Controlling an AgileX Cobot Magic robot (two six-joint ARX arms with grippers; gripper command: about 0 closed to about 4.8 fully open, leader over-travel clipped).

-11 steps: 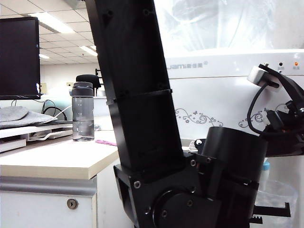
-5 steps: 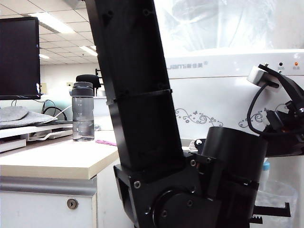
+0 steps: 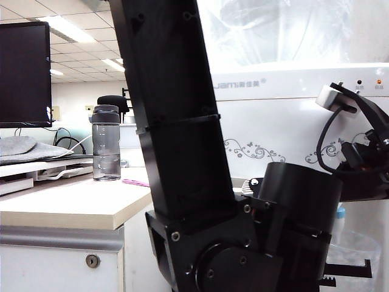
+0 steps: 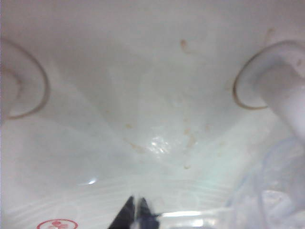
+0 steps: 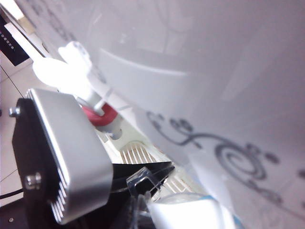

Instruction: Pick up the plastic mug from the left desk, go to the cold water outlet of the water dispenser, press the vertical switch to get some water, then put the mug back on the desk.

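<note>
mug place: mug (image 3: 360,248) is off the tabletop (image 3: 73,204), in the air at the dispenser (image 3: 273,121) front, right under the blue-collared cold tap (image 3: 340,213)
mug axis: long axis vertical, upright, mouth up toward the tap
mug handle: thin clear handle points sideways toward my left jaws; in my left wrist view it runs from the tips across to the mug (image 4: 274,186)
left jaws: reached across to the far right of the exterior view, low, just beside the mug; pinched fully together on the clear handle, mug hanging from them
right jaws: up by the dispenser front, above the mug, near the red-collared tap (image 5: 102,114); only part of a black finger shows in my right wrist view, can't tell how far open or what they touch
tabletop: bottle (image 3: 106,143) upright, well apart from the mug; monitor (image 3: 24,73) behind
</note>
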